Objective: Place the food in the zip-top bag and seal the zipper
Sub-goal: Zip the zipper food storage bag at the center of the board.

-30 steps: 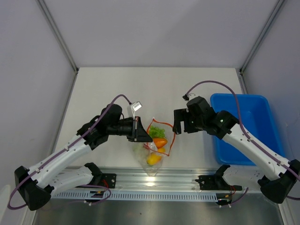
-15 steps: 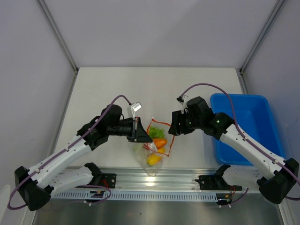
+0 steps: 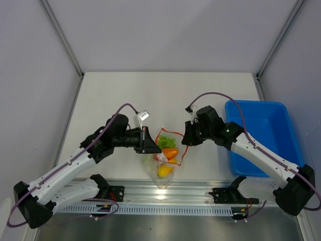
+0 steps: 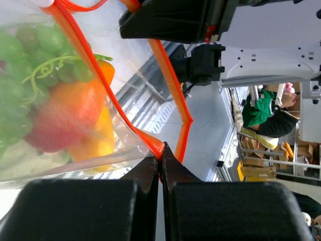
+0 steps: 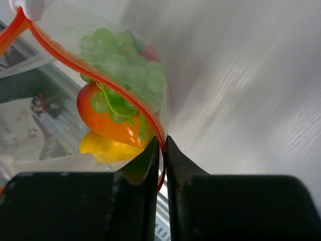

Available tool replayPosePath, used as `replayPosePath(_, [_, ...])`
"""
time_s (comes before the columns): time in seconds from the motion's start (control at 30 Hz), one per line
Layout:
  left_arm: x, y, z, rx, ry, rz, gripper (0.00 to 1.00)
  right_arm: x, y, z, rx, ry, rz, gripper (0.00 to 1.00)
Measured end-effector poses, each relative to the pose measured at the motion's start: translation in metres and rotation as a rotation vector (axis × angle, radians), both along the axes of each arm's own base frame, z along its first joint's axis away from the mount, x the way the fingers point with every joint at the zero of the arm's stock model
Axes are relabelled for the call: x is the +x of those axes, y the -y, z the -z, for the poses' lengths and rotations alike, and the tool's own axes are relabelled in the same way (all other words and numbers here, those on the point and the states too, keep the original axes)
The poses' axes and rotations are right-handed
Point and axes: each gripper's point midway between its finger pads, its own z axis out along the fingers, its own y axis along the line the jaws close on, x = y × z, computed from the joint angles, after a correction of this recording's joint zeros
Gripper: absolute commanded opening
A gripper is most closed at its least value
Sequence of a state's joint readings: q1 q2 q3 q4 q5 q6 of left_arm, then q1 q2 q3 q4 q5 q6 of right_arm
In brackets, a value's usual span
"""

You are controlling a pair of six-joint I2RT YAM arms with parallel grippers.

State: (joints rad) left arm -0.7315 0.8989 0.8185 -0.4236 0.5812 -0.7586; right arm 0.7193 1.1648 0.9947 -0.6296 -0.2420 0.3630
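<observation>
Loading looks done, far as I can see: the food point(image 3: 169, 149) sits inside the zip-top bag point(image 3: 156, 165), which is held up by its mouth between the two grippers, near the front edge of the table. Thru the clear plastic I make out the green bumpy bunch point(image 5: 125, 65), an orange fruit point(image 5: 108, 118) under it, and a yellow piece point(image 5: 103, 145) lower down. Chili and white veg: can't pick them out for sure. There's a reddish blur in the left wrist view, no more.

What's left is the seal. The zipper point(image 3: 183, 154) isn't shut yet. From above, the orange-red strip makes an open loop, and in the left wrist view its two sides spread apart going away from the pinch point.

The left gripper point(image 4: 161, 159) has its fingers pressed tight together w/ the strip's corner nipped between the tips, no gap visible. It's at the left end of the bag mouth. The right gripper point(image 5: 163, 145) is much the same: fingers all but closed, strip caught between the tips at the opposite end of the mouth. So both ends are pinched and the middle gapes. My guess is the next job is pressing or running along the strip to close it. The blue bin point(image 3: 271, 120) sits off to the right, well apart, not involved.
</observation>
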Motion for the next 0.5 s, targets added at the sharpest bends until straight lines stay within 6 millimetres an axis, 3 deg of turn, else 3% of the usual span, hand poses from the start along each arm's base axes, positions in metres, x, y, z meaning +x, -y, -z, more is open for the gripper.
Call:
replayPosePath(0.07, [0.003, -0.002, 0.003, 0.017, 0.006, -0.015, 0.00, 0.001, -0.002, -0.002, 0.014, 0.013, -0.002, 0.00])
replayPosePath(0.3, [0.008, -0.011, 0.019, 0.107, 0.018, -0.046, 0.01, -0.004, -0.002, -0.012, 0.051, 0.031, -0.015, 0.00])
replayPosePath(0.4, [0.012, -0.013, 0.015, 0.141, 0.043, -0.048, 0.01, -0.006, -0.001, -0.016, 0.059, 0.024, -0.011, 0.00])
replayPosePath(0.5, [0.021, -0.011, -0.001, 0.159, 0.107, -0.041, 0.01, -0.010, -0.001, -0.030, 0.086, 0.022, 0.008, 0.00])
